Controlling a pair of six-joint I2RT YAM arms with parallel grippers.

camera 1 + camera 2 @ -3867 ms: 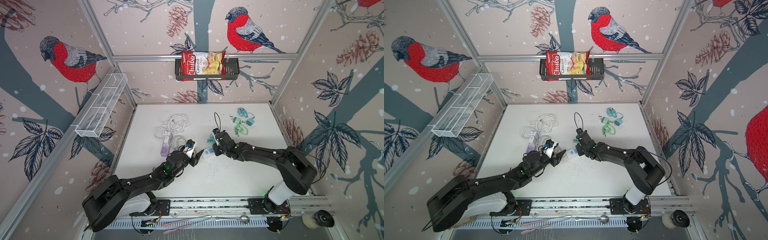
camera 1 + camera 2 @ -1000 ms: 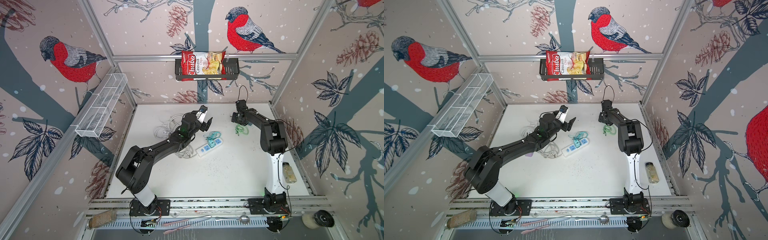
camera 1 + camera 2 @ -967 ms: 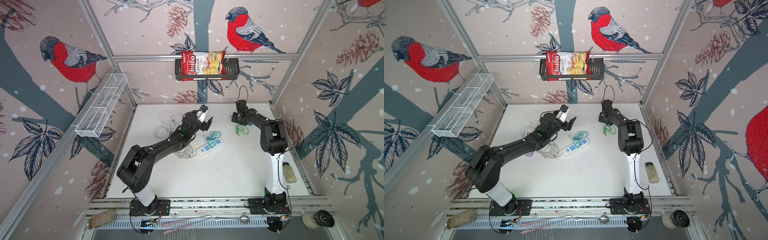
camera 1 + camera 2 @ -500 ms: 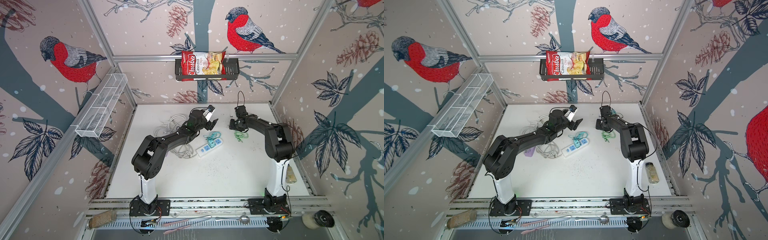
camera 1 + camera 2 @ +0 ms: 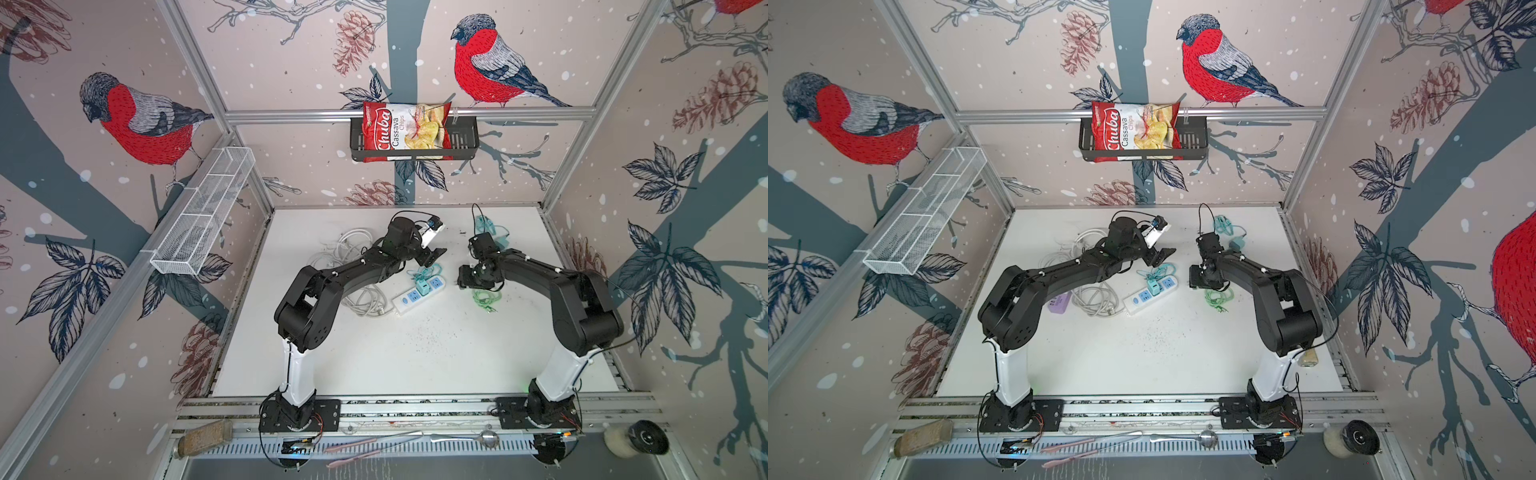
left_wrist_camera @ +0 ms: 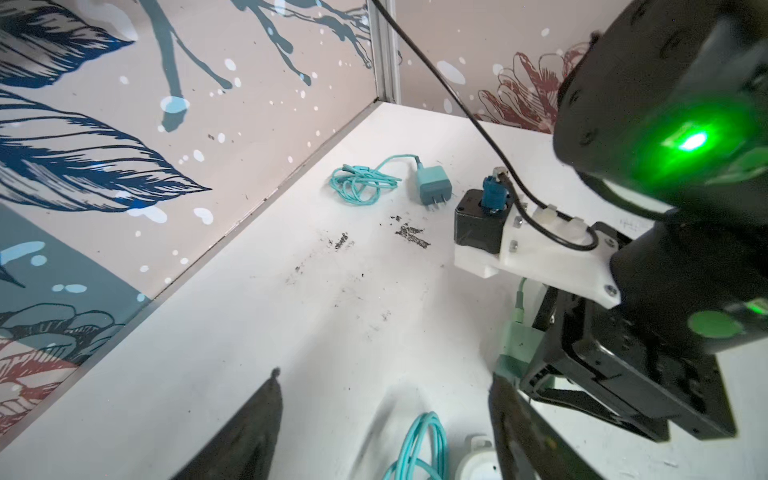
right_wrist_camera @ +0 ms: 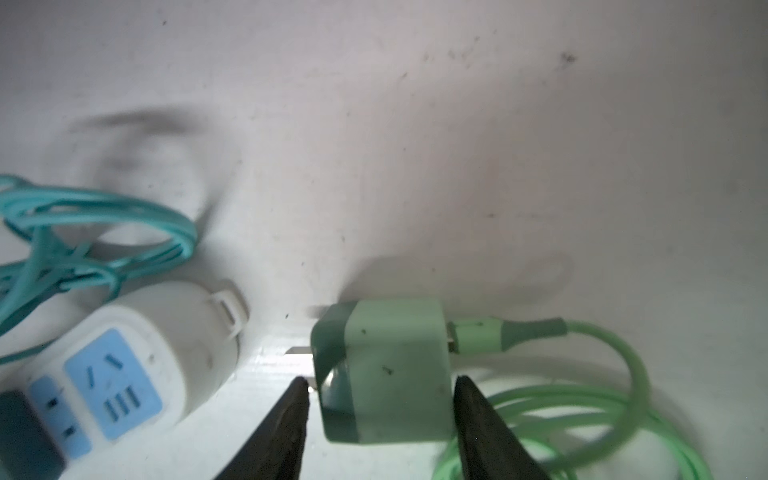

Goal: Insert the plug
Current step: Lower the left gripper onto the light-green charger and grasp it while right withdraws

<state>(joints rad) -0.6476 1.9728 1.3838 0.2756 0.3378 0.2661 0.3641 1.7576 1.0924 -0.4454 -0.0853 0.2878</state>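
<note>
the white table (image 5: 415,357) carries everything. the left arm (image 5: 316,299) reaches in from the left of both top views and the right arm (image 5: 582,307) from the right, their ends apart near the middle. on the left wall hangs a wire shelf (image 5: 203,216). on the back wall a black basket (image 5: 463,141) holds a chips bag (image 5: 405,131).

a loose heap of white cord (image 5: 363,298) lies under the left arm. beside it the strip (image 5: 415,296), white with blue sockets, lies slanted near the table's middle. a teal plug (image 5: 423,286) is seated in it and a teal cable (image 5: 424,272) is coiled just behind. a green cable (image 5: 484,300) lies coiled to the right of the strip. far back, near the rear wall, a teal charger (image 6: 434,189) lies on its side with a charger cable (image 6: 361,183) bunched next to it.

the left tool (image 5: 432,255) hangs above the teal cable, jaws spread wide with nothing between them. the right tool (image 7: 381,379) is low over the table, a finger on either side of the plug (image 7: 395,353).

the plug, pale green, is just beside the strip's end with a gap of bare table between. its prongs face the strip and the green cable runs out of its other end. the wrist view is blurred there, so i cannot tell whether the right tool pinches the plug or merely brackets it.
</note>
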